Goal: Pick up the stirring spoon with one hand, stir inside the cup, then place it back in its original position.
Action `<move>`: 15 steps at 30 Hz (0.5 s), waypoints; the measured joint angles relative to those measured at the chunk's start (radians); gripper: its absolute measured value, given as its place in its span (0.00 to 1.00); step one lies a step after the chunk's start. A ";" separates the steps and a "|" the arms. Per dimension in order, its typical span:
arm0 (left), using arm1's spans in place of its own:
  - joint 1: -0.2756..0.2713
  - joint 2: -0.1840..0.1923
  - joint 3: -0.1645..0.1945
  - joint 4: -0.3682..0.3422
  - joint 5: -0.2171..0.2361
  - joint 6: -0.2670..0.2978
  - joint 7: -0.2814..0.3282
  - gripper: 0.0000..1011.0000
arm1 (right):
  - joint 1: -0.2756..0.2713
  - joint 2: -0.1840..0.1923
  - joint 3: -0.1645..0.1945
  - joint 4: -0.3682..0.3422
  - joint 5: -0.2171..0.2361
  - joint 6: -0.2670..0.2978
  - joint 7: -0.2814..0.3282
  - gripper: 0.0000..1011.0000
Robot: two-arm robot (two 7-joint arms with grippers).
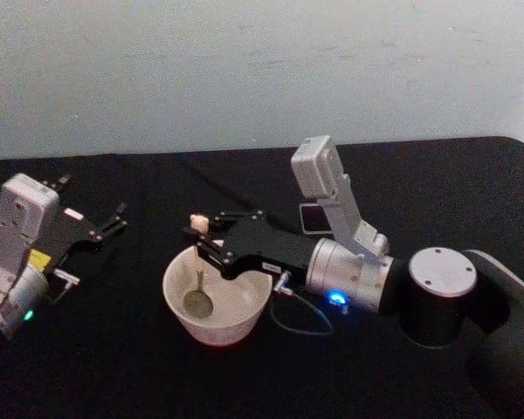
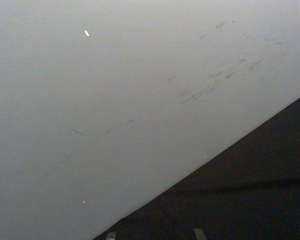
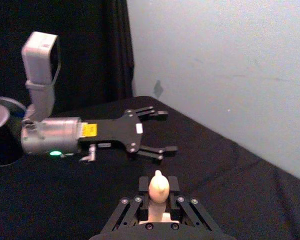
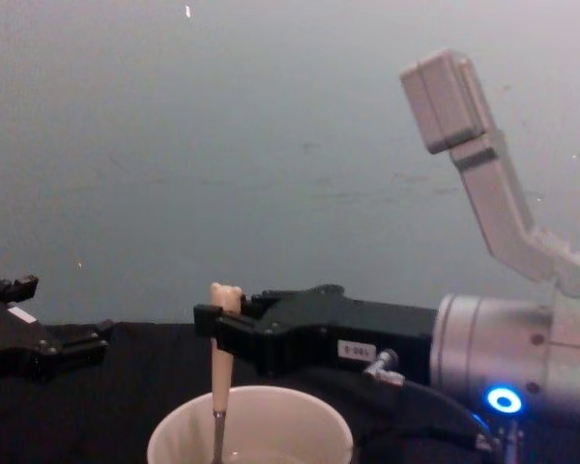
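Black cloth [image 1: 113,375] covers our table. Nearest us stands one cup [image 1: 231,330]. One stirring spoon [image 1: 198,292] stands upright inside it, bowl at the bottom, its handle clamped by our right gripper [image 1: 203,237] above the rim. We judge the stirring is underway and that returning the spoon is left. Left of the cup, our left gripper [image 1: 92,202] idles, fingers spread. Beyond the cup is a pale wall [image 1: 244,70].

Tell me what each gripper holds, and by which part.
The right gripper holds the stirring spoon by its upper handle, just under the bear head, bowl down in the cup. The left gripper is open, holding nothing.
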 joint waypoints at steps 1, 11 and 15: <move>0.000 0.000 0.000 0.000 0.000 0.000 0.000 0.99 | 0.007 -0.010 0.000 0.012 -0.010 -0.005 -0.007 0.22; 0.000 0.000 0.000 0.000 0.000 0.000 0.000 0.99 | 0.040 -0.046 0.032 0.078 -0.051 -0.021 -0.035 0.22; 0.000 0.000 0.000 0.000 0.000 0.000 0.000 0.99 | 0.028 -0.028 0.048 0.064 -0.057 -0.021 -0.033 0.22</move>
